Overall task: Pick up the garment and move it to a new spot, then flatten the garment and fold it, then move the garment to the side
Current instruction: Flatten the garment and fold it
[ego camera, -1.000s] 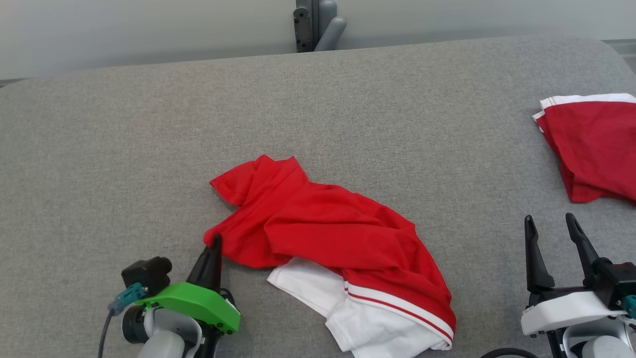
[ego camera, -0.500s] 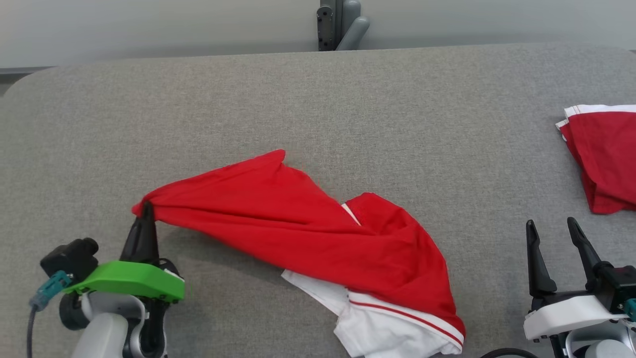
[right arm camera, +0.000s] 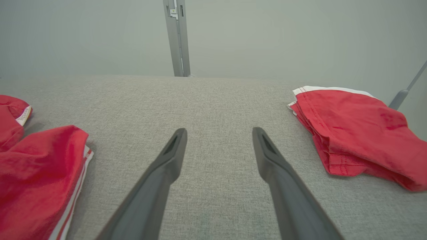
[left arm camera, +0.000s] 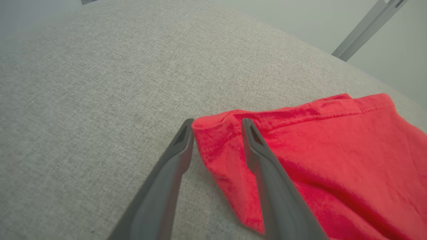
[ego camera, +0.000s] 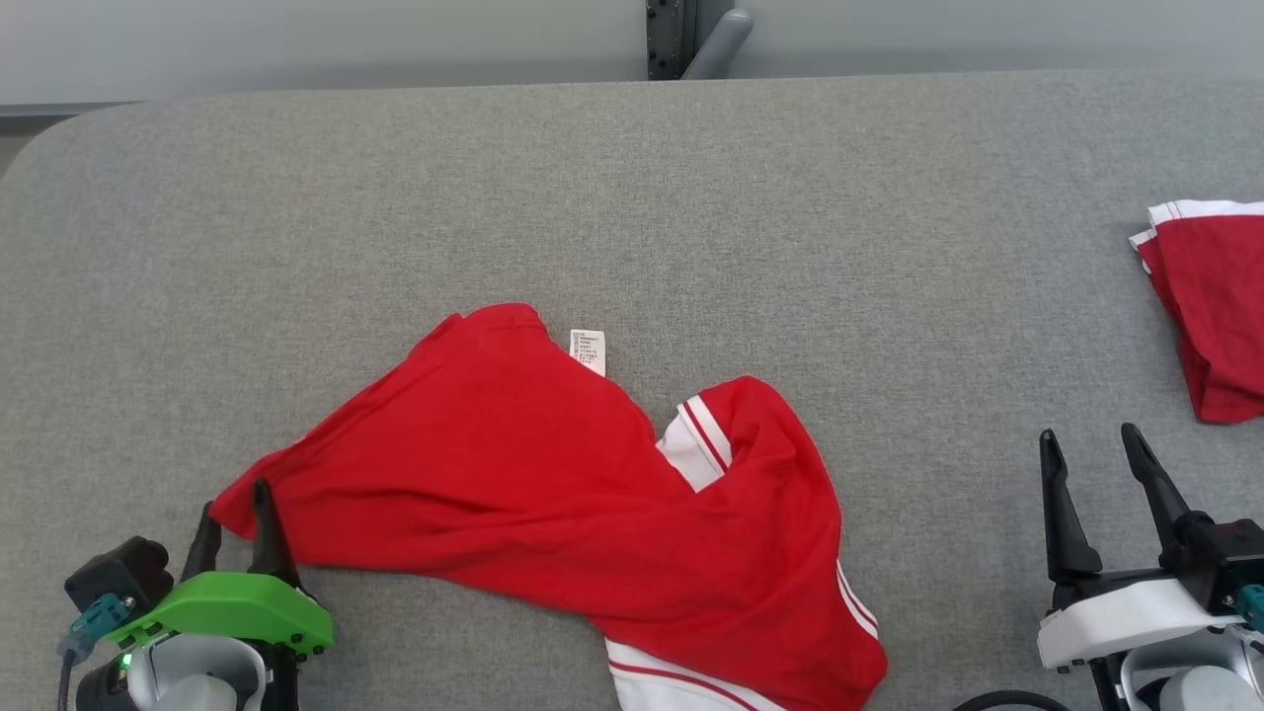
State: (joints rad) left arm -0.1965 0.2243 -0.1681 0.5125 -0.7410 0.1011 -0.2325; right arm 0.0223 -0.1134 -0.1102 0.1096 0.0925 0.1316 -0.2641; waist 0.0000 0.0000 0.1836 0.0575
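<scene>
Left claw (ego camera: pixel 235 504): at the bench's (ego camera: pixel 632 178) near left corner, fingers parted. The garment's (ego camera: pixel 553 484) left corner lies loose between them, and nothing is pinched. In the left wrist view the right finger lies across the cloth and the left finger sits just beside its edge.
Right claw (ego camera: pixel 1088 439): at the bench's near right, fingers spread wide over bare grey fabric, holding nothing.
Garment, place: on the near middle of the bench, running from the left claw to the near edge.
Garment, look: bright red shirt, partly spread out, creased and lumpy on its right half.
Sleeve cuff (ego camera: pixel 696 444): white with thin red stripes, turned up near the shirt's middle.
Care label (ego camera: pixel 589 351): small and white, poking out at the shirt's far edge.
Hem (ego camera: pixel 671 686): white band with a red stripe, at the bench's near edge.
Folded red pile (ego camera: pixel 1210 296): at the bench's right edge, white-trimmed, well apart from the garment.
</scene>
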